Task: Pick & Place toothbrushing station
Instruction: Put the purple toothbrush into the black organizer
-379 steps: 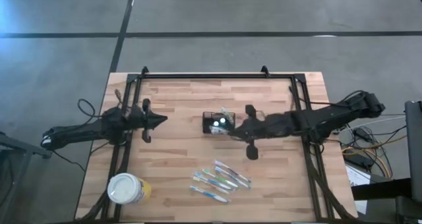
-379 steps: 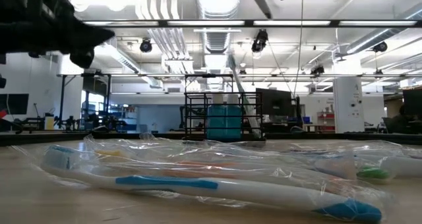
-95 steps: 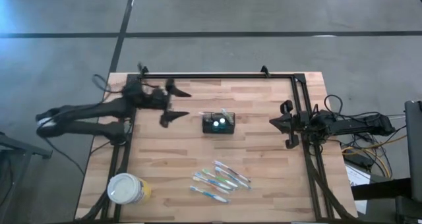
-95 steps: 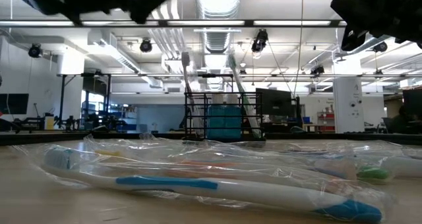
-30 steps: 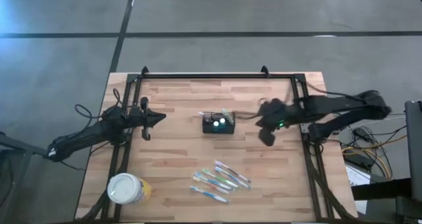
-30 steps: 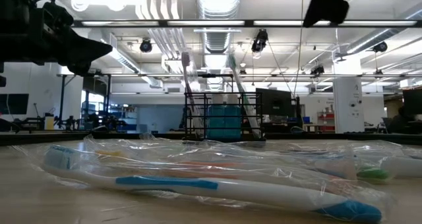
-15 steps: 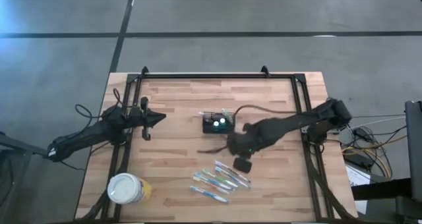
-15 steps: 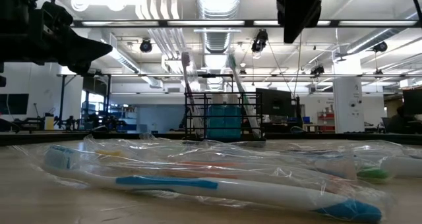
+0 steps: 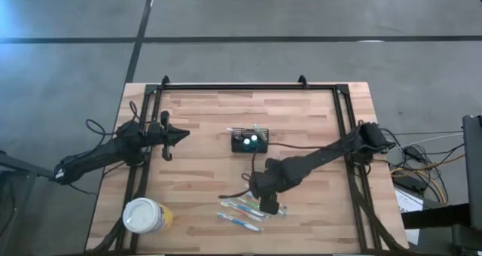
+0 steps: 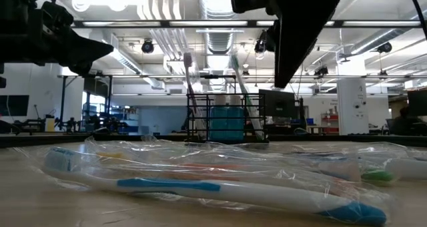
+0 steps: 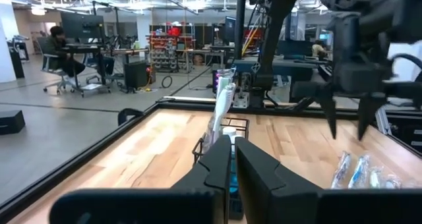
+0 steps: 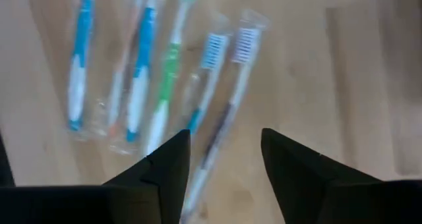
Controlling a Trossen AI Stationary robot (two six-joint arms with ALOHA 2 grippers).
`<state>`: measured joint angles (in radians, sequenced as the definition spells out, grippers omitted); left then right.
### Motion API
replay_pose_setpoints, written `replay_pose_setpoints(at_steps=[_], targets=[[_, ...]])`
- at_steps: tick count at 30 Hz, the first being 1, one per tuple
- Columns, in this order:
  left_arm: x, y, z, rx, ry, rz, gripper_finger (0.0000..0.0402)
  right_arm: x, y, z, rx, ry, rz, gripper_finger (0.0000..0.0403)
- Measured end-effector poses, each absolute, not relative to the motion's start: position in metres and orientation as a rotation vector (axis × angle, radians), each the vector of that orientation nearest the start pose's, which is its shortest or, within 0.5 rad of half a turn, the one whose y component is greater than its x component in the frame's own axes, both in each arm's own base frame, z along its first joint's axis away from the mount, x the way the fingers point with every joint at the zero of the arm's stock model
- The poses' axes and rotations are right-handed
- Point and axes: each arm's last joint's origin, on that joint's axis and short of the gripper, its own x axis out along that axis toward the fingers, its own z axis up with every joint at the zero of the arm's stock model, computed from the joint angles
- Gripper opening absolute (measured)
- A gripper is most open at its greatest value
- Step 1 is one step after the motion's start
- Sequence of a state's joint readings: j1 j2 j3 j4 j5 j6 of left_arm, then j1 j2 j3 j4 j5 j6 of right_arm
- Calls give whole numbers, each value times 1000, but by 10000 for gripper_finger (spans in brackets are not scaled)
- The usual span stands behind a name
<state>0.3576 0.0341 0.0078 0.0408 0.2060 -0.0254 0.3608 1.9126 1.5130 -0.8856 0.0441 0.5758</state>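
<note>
The toothbrushing station (image 9: 249,141), a small black wire-mesh basket with toothbrushes standing in it, rests by its bottom on the wooden table's middle; it also shows in the low view (image 10: 225,117) and the left wrist view (image 11: 223,137). Several plastic-wrapped toothbrushes (image 9: 242,209) lie flat near the table's near edge. My right gripper (image 9: 268,204) hangs open above their right end, and the right wrist view shows the wrapped toothbrushes (image 12: 168,85) just beyond its fingers (image 12: 224,143). My left gripper (image 9: 179,135) waits shut at the table's left, pointing at the station.
A round white-lidded yellowish tub (image 9: 144,215) stands at the near left corner. A black frame (image 9: 241,86) runs along the table's far edge and down both sides. Bare wood lies between the station and the wrapped toothbrushes.
My right gripper has swung from beside the station's right toward the table's near edge and leftward, and now stands over the wrapped toothbrushes. The station and the toothbrushes lying flat have not moved, but a second toothbrush now stands in the station.
</note>
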Motion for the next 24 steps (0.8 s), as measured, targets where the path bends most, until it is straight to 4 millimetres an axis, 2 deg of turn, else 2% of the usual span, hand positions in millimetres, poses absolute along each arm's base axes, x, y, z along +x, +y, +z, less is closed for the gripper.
replay_pose_setpoints(at_steps=[6, 10, 14, 24], targets=[[95, 29, 167, -25, -16, 147, 28, 357, 137, 192, 219, 1350, -125, 189], [95, 29, 167, -49, -19, 140, 28, 358, 138, 174, 233, 1330, -122, 188], [95, 28, 168, -65, -27, 128, 28, 358, 140, 165, 274, 1269, -109, 187], [94, 28, 171, -95, -43, 107, 28, 342, 138, 138, 283, 1289, -184, 187]])
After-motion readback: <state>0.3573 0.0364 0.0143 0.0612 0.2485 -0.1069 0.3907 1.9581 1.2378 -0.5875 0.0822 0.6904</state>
